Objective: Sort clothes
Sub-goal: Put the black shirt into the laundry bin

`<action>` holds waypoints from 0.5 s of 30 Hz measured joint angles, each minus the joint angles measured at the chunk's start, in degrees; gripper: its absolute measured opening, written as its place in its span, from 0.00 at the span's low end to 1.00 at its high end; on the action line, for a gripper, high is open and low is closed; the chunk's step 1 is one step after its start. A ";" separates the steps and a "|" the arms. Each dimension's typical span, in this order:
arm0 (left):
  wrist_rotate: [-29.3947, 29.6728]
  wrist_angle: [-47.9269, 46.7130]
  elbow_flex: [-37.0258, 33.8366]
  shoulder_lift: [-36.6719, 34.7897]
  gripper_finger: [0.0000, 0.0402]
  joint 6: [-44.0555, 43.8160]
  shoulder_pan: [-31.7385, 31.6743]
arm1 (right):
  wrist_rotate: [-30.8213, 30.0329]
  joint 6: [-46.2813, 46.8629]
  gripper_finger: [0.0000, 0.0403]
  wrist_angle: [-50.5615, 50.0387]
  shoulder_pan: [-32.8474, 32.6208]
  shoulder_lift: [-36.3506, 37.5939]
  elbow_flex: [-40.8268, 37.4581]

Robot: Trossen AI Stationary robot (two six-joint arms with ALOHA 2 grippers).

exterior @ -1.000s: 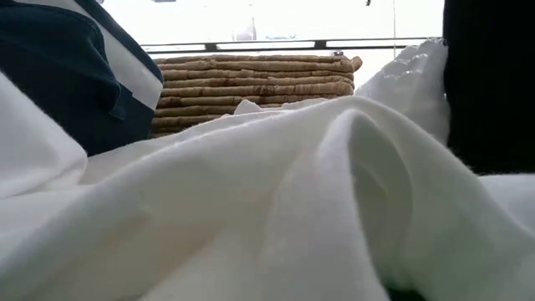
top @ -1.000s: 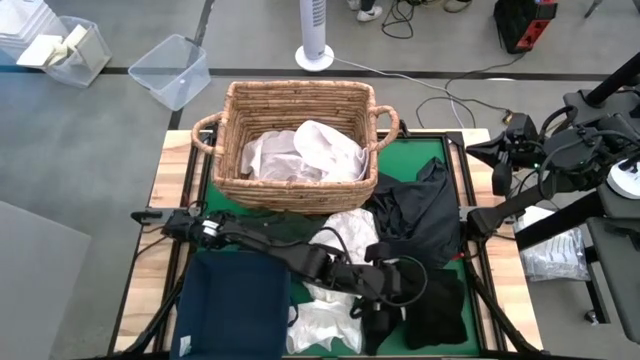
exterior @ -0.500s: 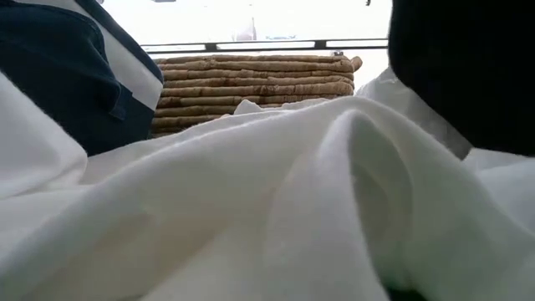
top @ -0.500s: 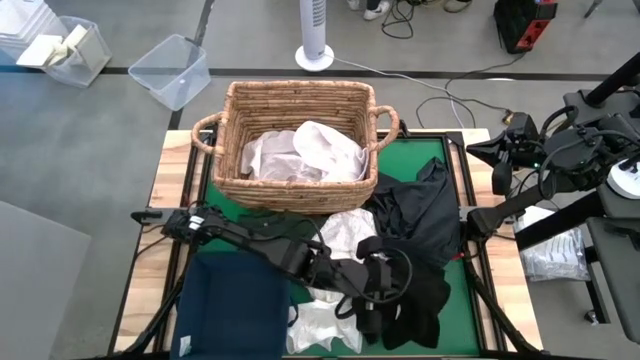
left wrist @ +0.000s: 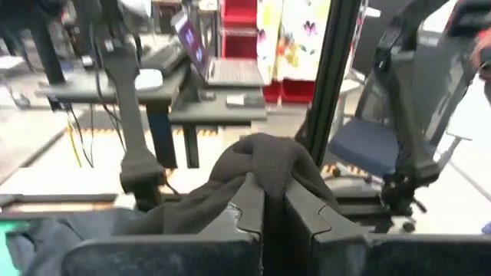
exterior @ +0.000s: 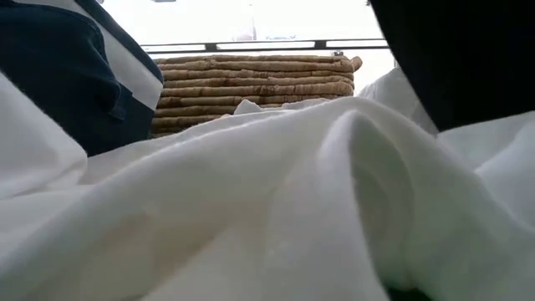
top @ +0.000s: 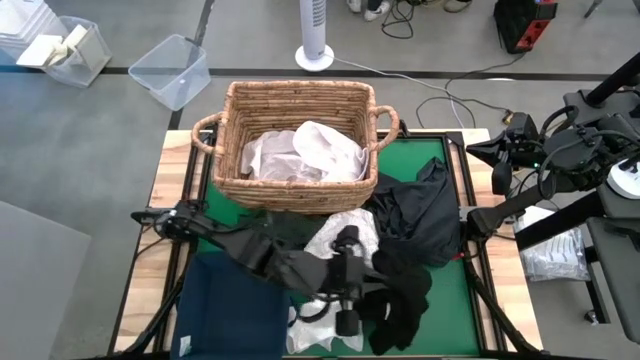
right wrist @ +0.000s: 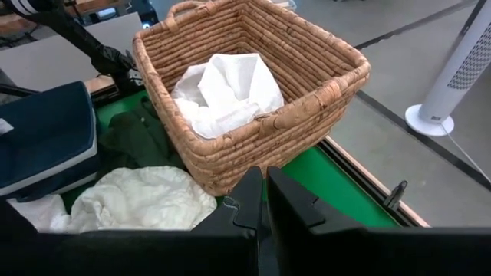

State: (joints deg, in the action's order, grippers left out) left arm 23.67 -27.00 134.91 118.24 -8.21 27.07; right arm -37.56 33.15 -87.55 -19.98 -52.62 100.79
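Over the green mat, the left gripper is clamped on a black garment, the pinch of dark cloth showing plainly between its fingers in the left wrist view.

White clothes already lie in the wicker basket, so the light pile looks at least begun, while nothing can be seen inside the navy bin at the table's near left. Left to sort, as far as can be judged: a crumpled white piece just in front of the basket, another white one beside the bin, and a dark grey heap to the right. The right gripper, fingers together and holding nothing, waits off the table's right side.
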 joint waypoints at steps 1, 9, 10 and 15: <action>0.84 0.02 0.00 -0.92 0.00 0.47 0.42 | 0.00 0.26 0.03 0.00 -0.01 0.00 0.00; 5.91 -0.13 0.00 -7.87 0.00 4.93 3.83 | -1.90 2.38 0.03 -0.03 0.00 -0.32 -0.12; 5.93 -0.93 0.00 -8.77 0.00 5.11 4.31 | -2.53 2.99 0.03 0.00 0.00 -0.35 -0.20; 7.04 -4.31 0.00 -13.61 0.00 5.09 8.21 | -3.75 6.26 0.03 0.00 -0.01 -0.46 -0.44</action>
State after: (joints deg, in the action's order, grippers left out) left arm 30.71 -31.31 134.91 104.63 -3.12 35.28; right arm -41.31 39.42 -87.55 -19.99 -53.08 100.36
